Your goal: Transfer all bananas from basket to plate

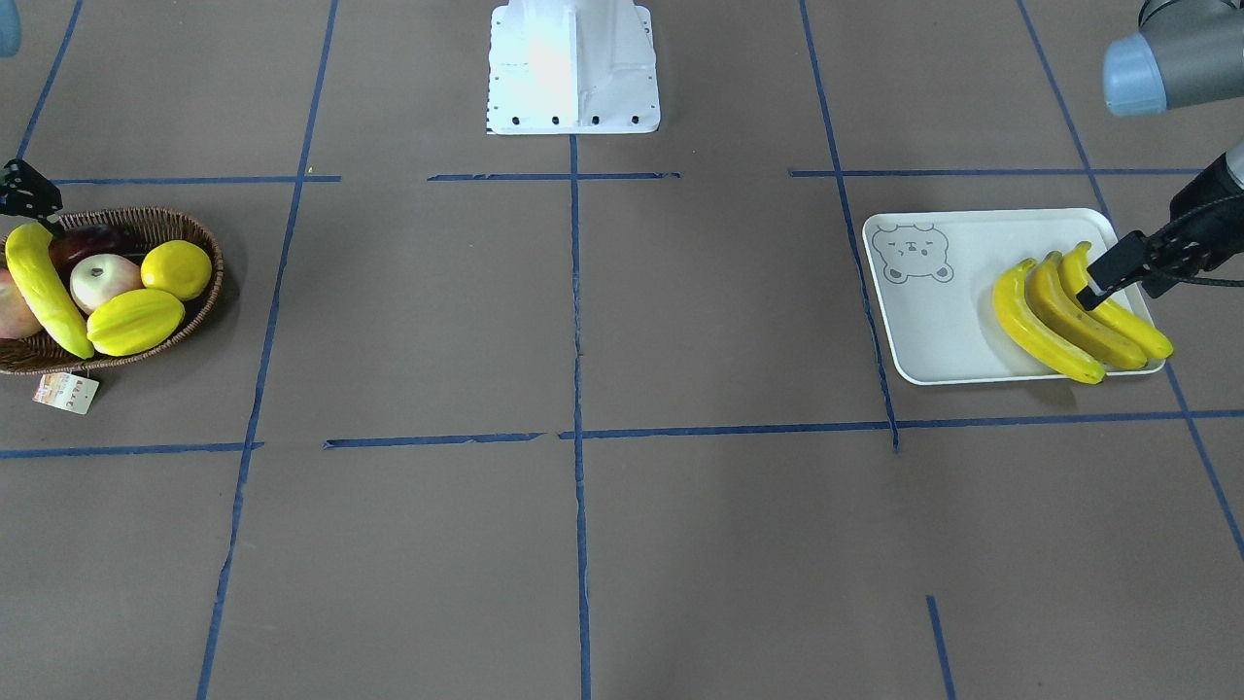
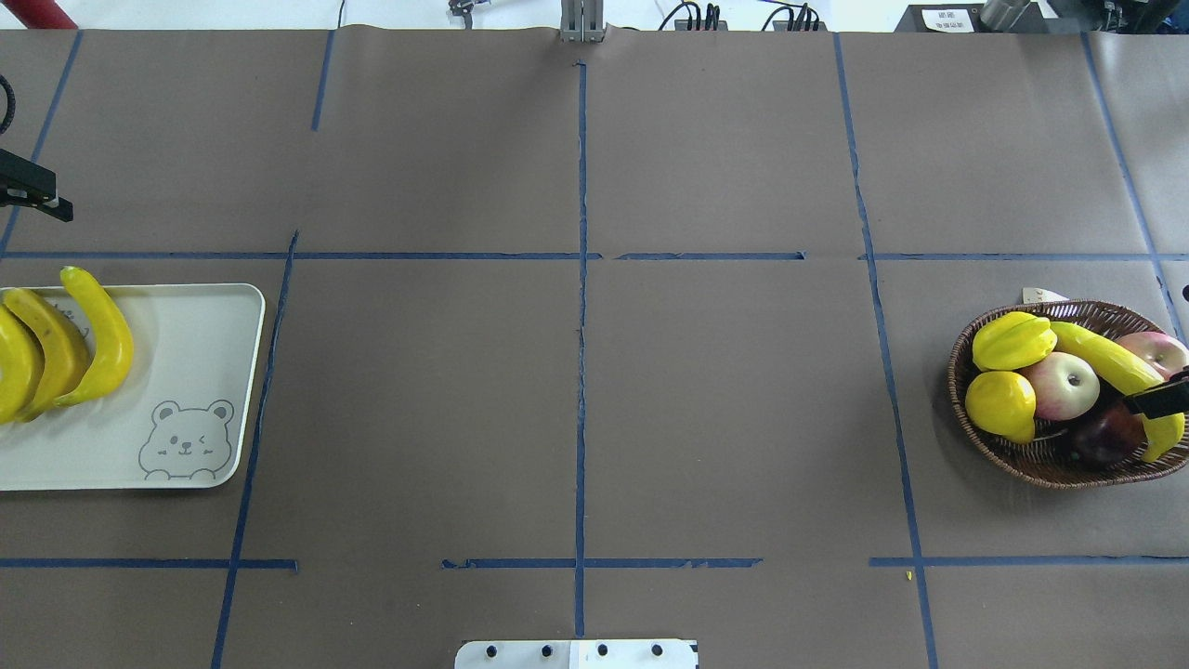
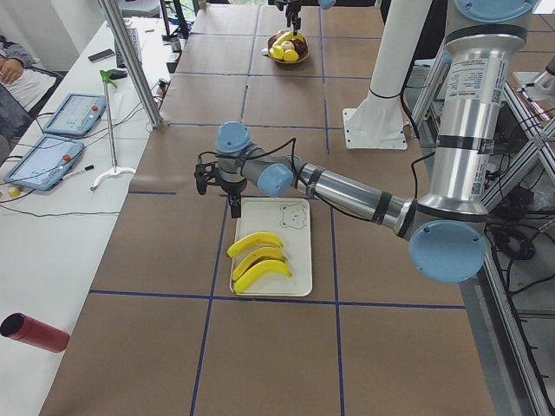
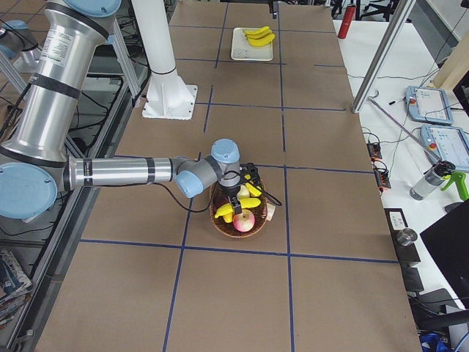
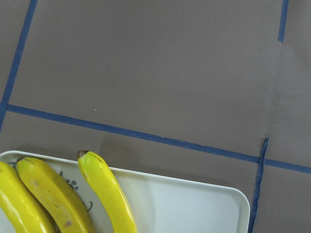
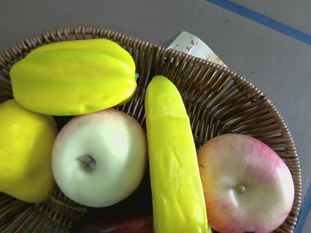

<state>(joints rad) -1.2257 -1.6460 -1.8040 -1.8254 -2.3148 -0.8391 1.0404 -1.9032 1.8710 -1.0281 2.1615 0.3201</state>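
Three bananas are laid side by side on the plate at the right of the front-facing view, so most of the task is judged done. One banana is left in the basket at that view's left edge, among other fruit. The right gripper is held right at this banana and the left gripper just over the plate's bananas, with none of them lifted; both are open.
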